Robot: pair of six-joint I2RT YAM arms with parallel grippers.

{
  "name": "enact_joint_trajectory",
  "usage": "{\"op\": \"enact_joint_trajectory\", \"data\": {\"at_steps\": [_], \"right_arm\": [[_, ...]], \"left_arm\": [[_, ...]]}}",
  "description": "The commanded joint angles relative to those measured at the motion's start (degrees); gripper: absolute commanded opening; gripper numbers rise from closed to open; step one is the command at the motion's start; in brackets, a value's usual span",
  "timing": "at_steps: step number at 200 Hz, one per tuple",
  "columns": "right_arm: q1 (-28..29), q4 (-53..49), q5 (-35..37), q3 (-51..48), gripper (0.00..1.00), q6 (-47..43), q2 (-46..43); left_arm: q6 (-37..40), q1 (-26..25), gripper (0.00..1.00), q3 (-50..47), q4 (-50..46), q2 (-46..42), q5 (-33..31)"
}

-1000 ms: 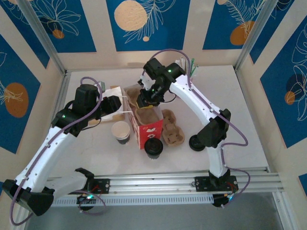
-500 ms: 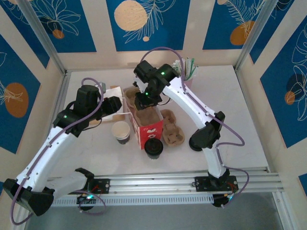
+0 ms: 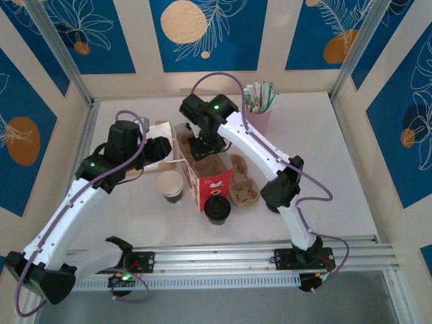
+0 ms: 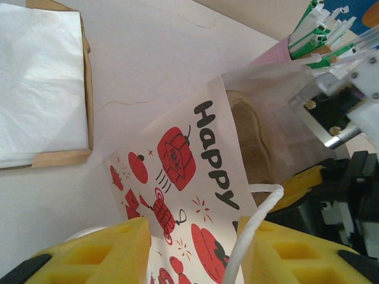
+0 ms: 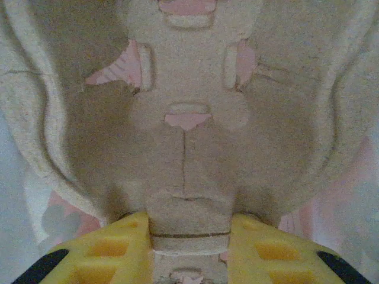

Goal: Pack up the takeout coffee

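**Item:** takeout coffee (image 3: pixel 170 184). Off-white paper cup, unlidded, standing upright on the counter (image 3: pixel 337 155); long axis vertical, mouth up.

**Location:** left of centre in the overhead view, just beside the left wall of the printed paper bag (image 3: pixel 210 183). Whether cup and bag touch cannot be told.

**Left end effector** (image 3: pixel 160 150): at the bag's left rim, directly above the cup in the frame and near it. In the wrist view its fingers are part spread, straddling the bag's wall (image 4: pixel 183 165) and the white cord handle (image 4: pixel 247 228). No pinch can be made out.

**Right end effector** (image 3: pixel 202 144): over the bag's mouth, up and right of the cup. Its fingers are pressed onto the centre tab of a pulp cup carrier (image 5: pixel 186 136).

**Assessment:** the left arm is the nearer. From it the cup lies toward the lower frame edge, and the bag's mouth sits just right of the cup. The right arm is occupied, and the bag stands between it and the cup.
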Motion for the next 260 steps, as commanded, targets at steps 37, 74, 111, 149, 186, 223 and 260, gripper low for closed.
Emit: {"op": "enact_joint_trajectory", "data": {"at_steps": [37, 74, 111, 149, 186, 223, 260], "right_arm": [[1.3, -3.0, 1.8, 1.8, 0.33, 0.9, 2.2], [1.7, -3.0, 1.6, 1.7, 0.33, 1.1, 3.3], [2.2, -3.0, 2.5, 1.1, 0.33, 1.4, 4.0], [2.7, -3.1, 4.5, 0.1, 0.33, 1.4, 4.3], [2.8, -2.5, 4.5, -1.3, 0.33, 1.5, 4.4], [2.8, -1.6, 4.4, -3.1, 0.33, 1.3, 4.4], [2.8, -0.4, 3.8, -4.6, 0.33, 1.1, 4.5]], "left_arm": [[0.2, 1.0, 0.43, -1.0, 1.3, -1.2, 1.1], [0.2, 1.1, 0.43, -1.3, 1.4, -1.5, 1.0], [0.2, 1.2, 0.43, -1.3, 1.3, -1.7, 1.0], [0.1, 1.2, 0.43, -1.5, 1.5, -1.6, 1.3], [0.1, 1.3, 0.43, -1.5, 1.4, -1.7, 1.1], [0.0, 1.3, 0.43, -1.5, 1.4, -1.6, 1.1], [0.0, 1.3, 0.43, -1.4, 1.4, -1.4, 1.1]]}}
